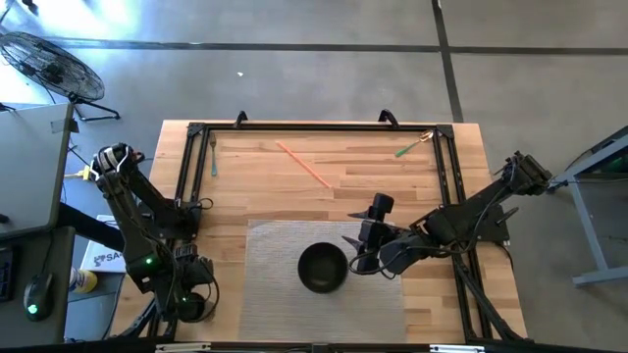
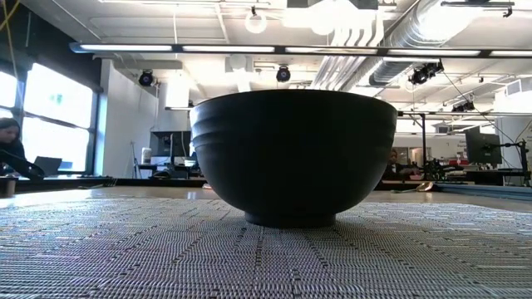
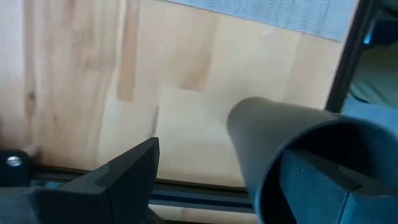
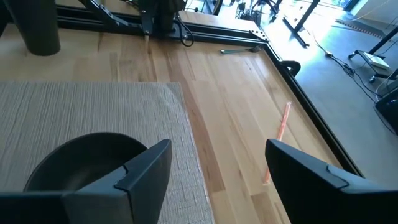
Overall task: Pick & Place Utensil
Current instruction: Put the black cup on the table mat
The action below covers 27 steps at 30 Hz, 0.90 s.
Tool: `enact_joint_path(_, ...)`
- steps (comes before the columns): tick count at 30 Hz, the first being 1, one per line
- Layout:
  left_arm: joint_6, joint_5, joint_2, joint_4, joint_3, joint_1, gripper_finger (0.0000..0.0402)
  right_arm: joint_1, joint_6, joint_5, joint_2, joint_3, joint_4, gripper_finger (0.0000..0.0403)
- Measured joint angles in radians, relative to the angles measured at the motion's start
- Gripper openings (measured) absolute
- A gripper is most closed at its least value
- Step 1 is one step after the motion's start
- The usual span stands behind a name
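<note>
Right end effector part open and empty just beside black bowl on grey placemat, orange utensil well beyond it on bench, left end effector open, moving at bench edge

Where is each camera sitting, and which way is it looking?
High view: above the table, looking straight down; both arms show, the left gripper moving at the near left, the right gripper open beside the black bowl.
Low view: at mat height, looking level at the bowl; no arm shows.
Left wrist view: looks past its own open fingers at bare wood.
Right wrist view: looks past its own fingers over the bowl, grey mat and orange utensil.
Shared: the high, low and right wrist views all see the bowl.
</note>
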State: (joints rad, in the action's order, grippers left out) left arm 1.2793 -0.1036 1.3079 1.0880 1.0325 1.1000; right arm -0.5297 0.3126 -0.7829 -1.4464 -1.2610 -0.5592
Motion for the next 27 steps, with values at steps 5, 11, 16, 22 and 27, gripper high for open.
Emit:
enact_joint_path(5,-0.004,-0.017,0.000,0.011,0.000,0.000,0.0303,0.000,0.000,0.000,0.000,0.000,0.001,0.0255)
enact_joint_path(11,-0.019,-0.051,-0.001,0.010,0.000,0.000,0.0303,0.000,0.000,0.000,0.000,0.000,0.001,0.0255)
enact_joint_path(16,-0.019,-0.100,-0.002,0.010,0.000,0.000,0.0303,0.000,0.000,0.000,0.000,0.000,0.001,0.0255)
enact_joint_path(22,-0.048,-0.206,-0.002,0.010,0.000,0.000,0.0303,0.000,0.000,0.000,0.000,0.000,0.001,0.0255)
enact_joint_path(27,-0.091,-0.281,-0.009,-0.014,0.001,0.000,0.0303,0.000,0.002,0.002,0.000,0.000,0.006,0.0255)
